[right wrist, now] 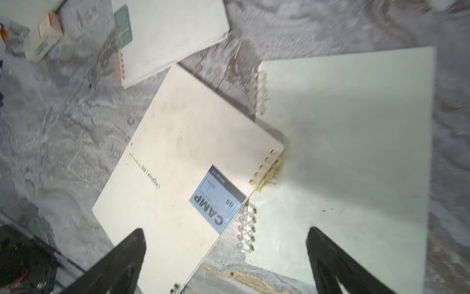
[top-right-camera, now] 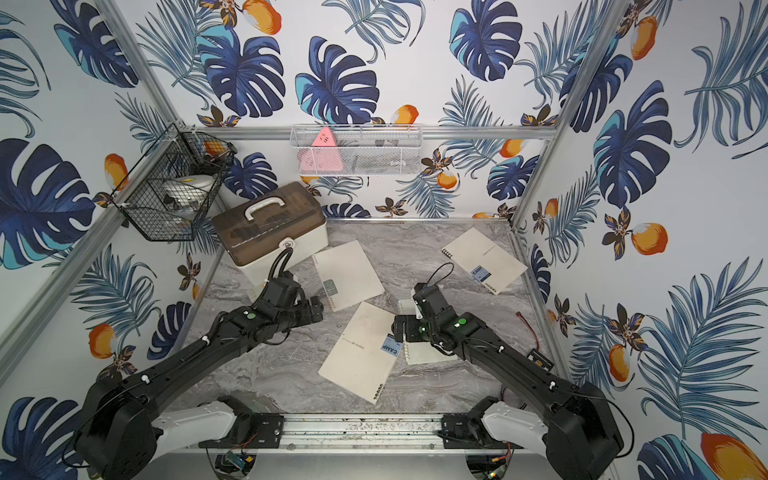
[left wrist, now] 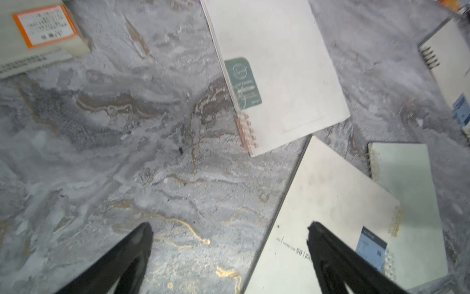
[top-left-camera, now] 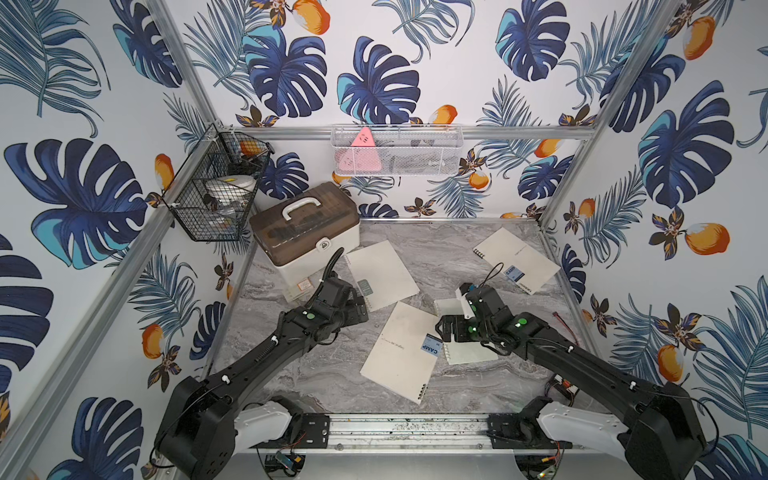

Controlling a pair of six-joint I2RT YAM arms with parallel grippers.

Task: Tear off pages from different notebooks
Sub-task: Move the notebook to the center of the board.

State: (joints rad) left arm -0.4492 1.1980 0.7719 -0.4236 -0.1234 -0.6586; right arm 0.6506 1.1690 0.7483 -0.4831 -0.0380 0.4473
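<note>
STATE: we find left end effector (left wrist: pixel 229 226) and right end effector (right wrist: pixel 225 229) spread apart, empty | LOCATION: CAMP notebook (top-left-camera: pixel 399 353) lies closed on the counter (top-left-camera: pixel 316 382), apart from the box (top-left-camera: pixel 305 232) toward the arm bases, overlapping a smaller notebook (right wrist: pixel 343 152) | HANDLING: we judge pages thin, limp, tear-prone at the holes; pin the coil side, pinch a free corner.

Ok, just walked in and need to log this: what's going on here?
Two robot arms hang over a marble table holding four spiral notebooks. The left gripper and right gripper are both open, gripping nothing. The right gripper hovers where the middle CAMP notebook overlaps a paler notebook. Nothing looks torn out yet.
</note>
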